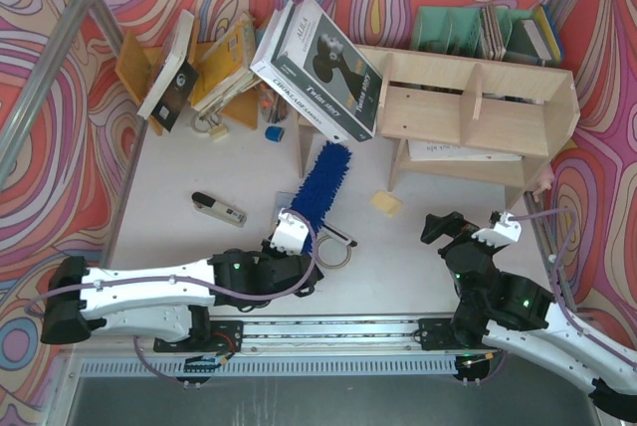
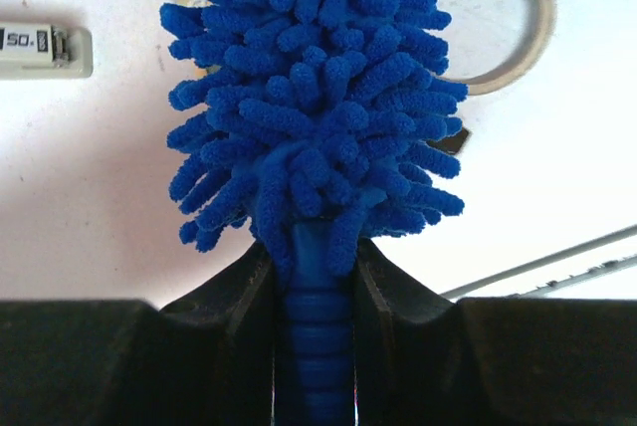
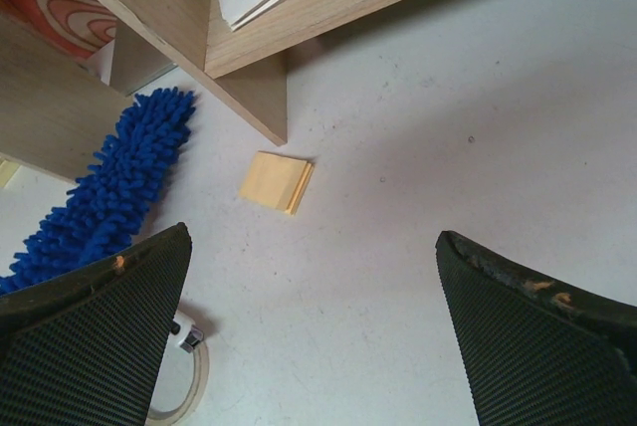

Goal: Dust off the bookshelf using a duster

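Gripping the blue duster [image 1: 320, 179] by its handle, my left end effector [image 2: 317, 287] points its head at the foot of the bookshelf [image 1: 468, 117]; my right end effector [image 3: 314, 307] hangs open. Dusting looks barely started.

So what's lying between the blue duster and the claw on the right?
A small yellow pad, a tape roll and another small item, on the table between the duster and the right gripper; the top view shows them.
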